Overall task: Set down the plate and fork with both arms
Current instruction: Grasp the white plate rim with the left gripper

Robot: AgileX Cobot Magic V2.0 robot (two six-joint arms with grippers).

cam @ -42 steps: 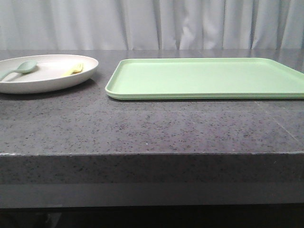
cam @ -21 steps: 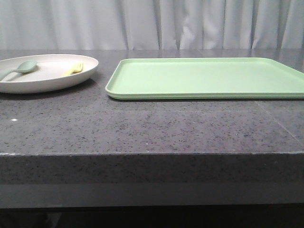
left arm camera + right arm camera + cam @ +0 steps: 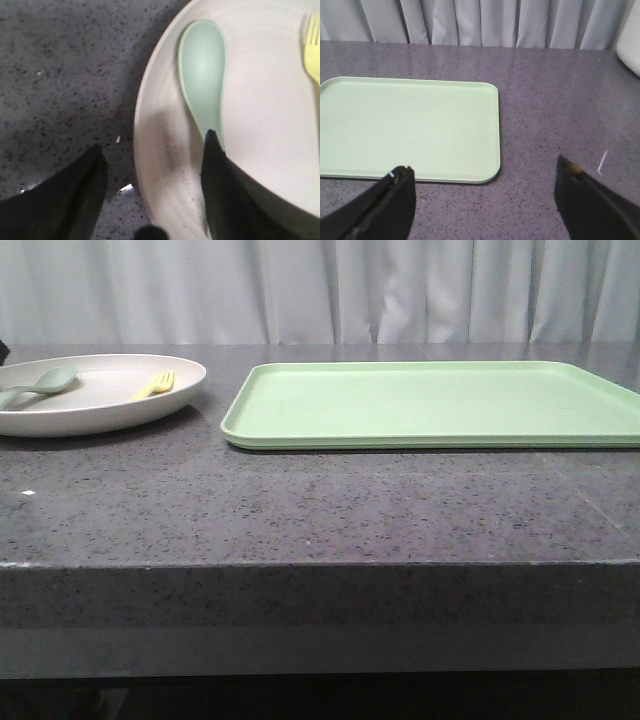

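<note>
Currently the plate is seen resting on the dark speckled desk at its far left, in the front view, with part of it cut off by the frame edge. Inside it, the fork is laid on the right part of the plate's floor, tines pointing away from the robot, and a grey-green spoon is laid on the left part, well apart from the fork. Just to the right of the plate, not touching it, a light green tray is set flat on the desk, and nothing is seen on it. Pale curtains are hung behind the desk.

From the left wrist view, the left gripper is shown above the plate's rim, its fingers spread wide: one dark finger is placed over the desk outside the rim, the other over the plate's inside, its tip overlapping the spoon's handle. Whether that tip touches the spoon cannot be told. The spoon's bowl and the fork's tines are visible there.

From the right wrist view, the right gripper is held over the desk near the tray's corner, fingers spread wide, nothing held between them.
</note>
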